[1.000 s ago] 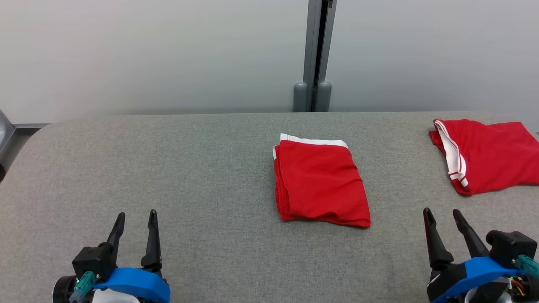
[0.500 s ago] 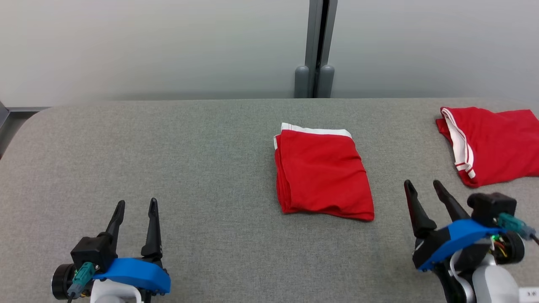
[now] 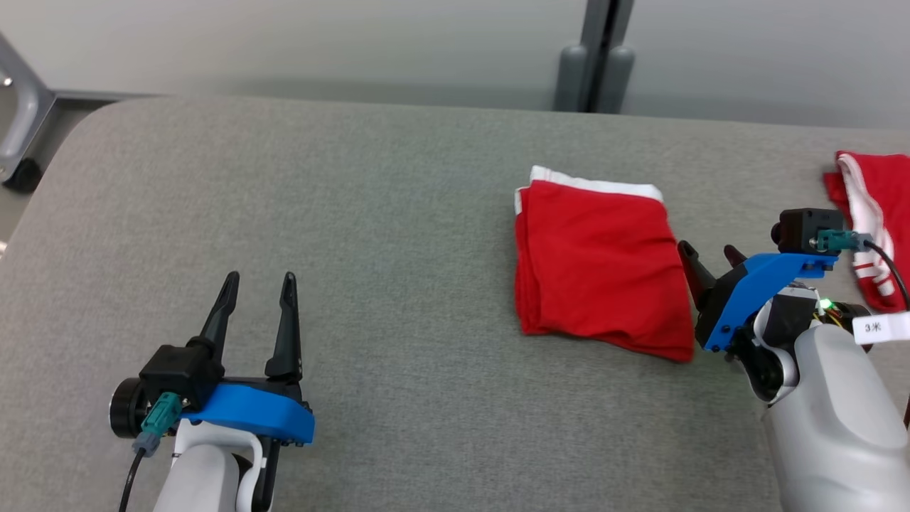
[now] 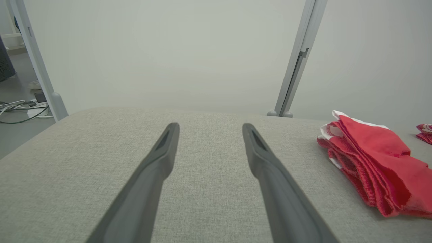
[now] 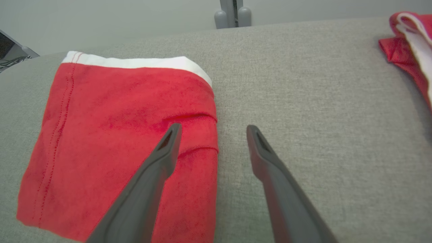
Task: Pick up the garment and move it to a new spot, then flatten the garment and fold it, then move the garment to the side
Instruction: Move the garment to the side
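So, my right hand [image 3: 707, 250] wide open over the edge of the folded red garment [image 3: 597, 263], left hand [image 3: 259, 279] open too, above the grey desk [image 3: 370, 213]

Grey fabric tabletop [image 3: 355, 213] w/ folded red garment [image 3: 597, 263] mid-right, 2nd red garment [image 3: 894, 192] at far right.

Red garment [image 3: 597, 263], white-edged — grey woven table [image 3: 355, 213] — pale grey wall [image 3: 284, 43]

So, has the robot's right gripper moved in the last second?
Yes: the right gripper with two dark fingers has come forward and left, up to the right edge of the folded red cloth garment.
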